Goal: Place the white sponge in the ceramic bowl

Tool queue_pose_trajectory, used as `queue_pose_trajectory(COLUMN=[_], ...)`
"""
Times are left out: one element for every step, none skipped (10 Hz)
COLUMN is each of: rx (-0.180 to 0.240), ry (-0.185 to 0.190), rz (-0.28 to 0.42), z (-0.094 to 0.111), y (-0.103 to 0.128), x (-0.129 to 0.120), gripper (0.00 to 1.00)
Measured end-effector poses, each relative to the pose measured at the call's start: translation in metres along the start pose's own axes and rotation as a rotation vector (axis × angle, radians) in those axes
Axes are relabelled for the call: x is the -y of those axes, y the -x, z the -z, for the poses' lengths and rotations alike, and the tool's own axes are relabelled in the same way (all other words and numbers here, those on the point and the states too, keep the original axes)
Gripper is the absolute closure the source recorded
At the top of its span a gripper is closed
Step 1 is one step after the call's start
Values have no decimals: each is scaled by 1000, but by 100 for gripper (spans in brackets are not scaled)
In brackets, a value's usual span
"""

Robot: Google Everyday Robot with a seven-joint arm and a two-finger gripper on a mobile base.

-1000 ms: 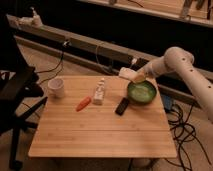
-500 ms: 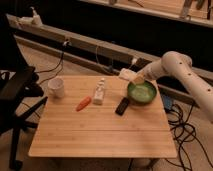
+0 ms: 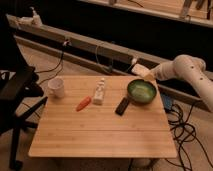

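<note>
The tip of my gripper (image 3: 146,73) is in the air, just above and behind the far rim of the green ceramic bowl (image 3: 141,91). The gripper is open. The white arm reaches in from the right. The bowl stands on the wooden table (image 3: 100,130) near its far right corner, and its inside looks empty.
On the table are a white mug (image 3: 56,87) at the left, a small white bottle (image 3: 100,92), an orange carrot-like item (image 3: 83,103) and a black bar (image 3: 122,105) beside the bowl. A black chair (image 3: 17,90) stands at the left. Cables (image 3: 185,130) lie on the floor at the right.
The open gripper has moved right, from over the table's far edge to a spot just behind the bowl's rim.
</note>
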Motion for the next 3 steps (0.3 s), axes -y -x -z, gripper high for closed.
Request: queue_pose_trajectory(rx=[-5,-8,-4], ry=[5,17,29], rz=[0,31,57], z=[-1,-5,-11], y=[-5,-7,-3], x=[4,2,-10], gripper=[30,40,52])
